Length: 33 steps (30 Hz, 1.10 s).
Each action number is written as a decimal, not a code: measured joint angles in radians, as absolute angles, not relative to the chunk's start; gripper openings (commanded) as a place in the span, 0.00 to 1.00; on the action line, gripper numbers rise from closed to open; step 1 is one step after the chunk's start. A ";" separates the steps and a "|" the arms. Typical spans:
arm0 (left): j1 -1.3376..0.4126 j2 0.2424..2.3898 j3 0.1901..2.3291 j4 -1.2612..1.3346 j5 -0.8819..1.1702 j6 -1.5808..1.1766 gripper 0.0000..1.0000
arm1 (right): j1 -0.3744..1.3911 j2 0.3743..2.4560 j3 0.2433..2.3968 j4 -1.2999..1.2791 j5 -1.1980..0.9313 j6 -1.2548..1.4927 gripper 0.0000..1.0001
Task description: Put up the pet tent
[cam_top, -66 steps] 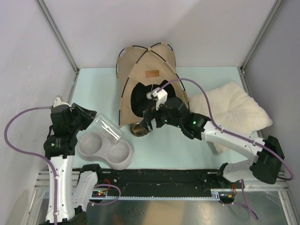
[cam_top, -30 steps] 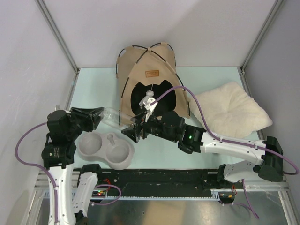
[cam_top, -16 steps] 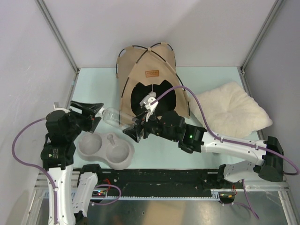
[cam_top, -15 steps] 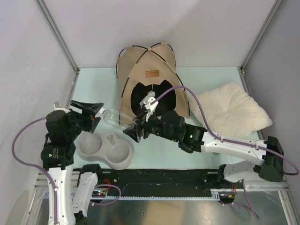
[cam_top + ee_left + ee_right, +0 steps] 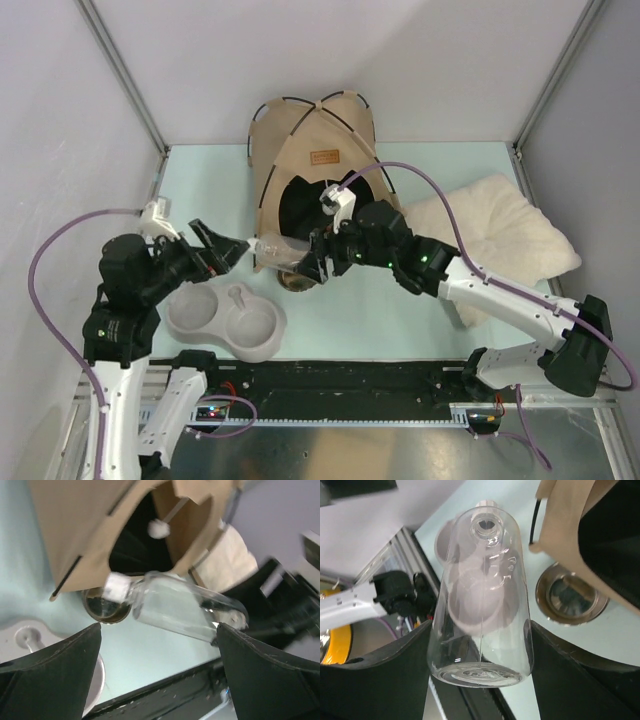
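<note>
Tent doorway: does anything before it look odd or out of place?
Yes. The right gripper holds a clear plastic bottle on its side before the tan fabric tent, and a stray round metal bowl sits at its edge.

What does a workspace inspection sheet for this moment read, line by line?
Surface: pale green table.
Job's things: pet tent upright at the back, pompom hanging in its doorway.
Clutter: clear bottle, grey double bowl, small metal dish at the tent's front edge, cream pillow at the right.
Grippers: right gripper shut on the clear bottle; left gripper open, close to the bottle's neck.
Cables: left cable loops wide of its arm; right cable arcs over the tent in the top view.
Surroundings: white walls, metal frame posts, black rail at the near edge.
</note>
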<state>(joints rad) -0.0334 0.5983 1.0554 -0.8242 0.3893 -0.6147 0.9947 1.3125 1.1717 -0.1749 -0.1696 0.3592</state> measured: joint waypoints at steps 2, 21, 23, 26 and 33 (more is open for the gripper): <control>-0.088 0.614 1.092 -0.821 0.439 -0.515 1.00 | 0.956 1.311 1.172 -0.233 -0.262 0.354 0.32; -0.480 0.928 1.151 -0.773 0.958 -0.080 1.00 | 0.940 1.303 1.408 -0.827 -0.778 -0.034 0.25; -0.512 0.937 1.130 -0.773 0.992 -0.069 1.00 | 0.949 1.303 1.422 -0.852 -0.785 -0.049 0.25; -0.547 0.943 1.104 -0.773 1.048 -0.053 1.00 | 0.954 1.303 1.436 -0.875 -0.794 -0.065 0.26; -0.634 0.970 1.090 -0.772 1.127 -0.027 1.00 | 0.954 1.321 1.483 -0.897 -0.795 -0.084 0.26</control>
